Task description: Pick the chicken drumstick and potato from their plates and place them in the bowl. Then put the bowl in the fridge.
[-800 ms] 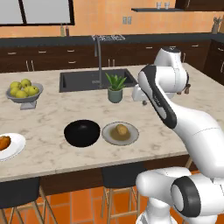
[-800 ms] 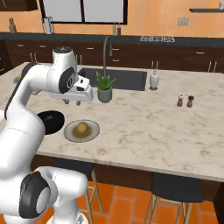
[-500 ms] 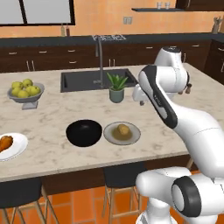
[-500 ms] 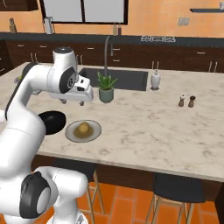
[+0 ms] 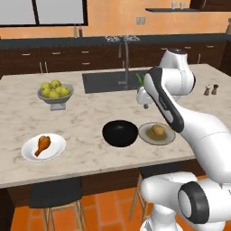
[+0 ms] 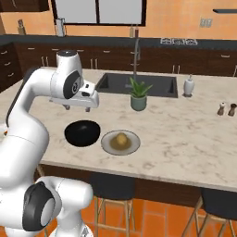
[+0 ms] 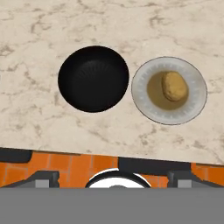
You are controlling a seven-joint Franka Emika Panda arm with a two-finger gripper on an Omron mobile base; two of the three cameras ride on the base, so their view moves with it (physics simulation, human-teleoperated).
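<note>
Scene from my base and hand cameras. My claw hangs high above the marble counter, fingers spread wide and holding nothing. Beneath it sit the black bowl, with nothing in it, and just beside it, not touching, the grey-beige plate bearing the potato on its brownish centre. The white plate with the chicken drumstick lies well apart, toward the counter's left front edge. Behind these stand a grey footed fruit bowl of yellow-green fruits, the sink with its tall faucet, a potted plant just beside my claw's far side, a soap bottle and two small shakers. The bowl lies between the two plates, and bare marble right of the potato. Bowl and potato plate sit near the front edge, with stools below. Against the earlier frames, the whole scene has slid rightward in the left view: the camera has moved.
</note>
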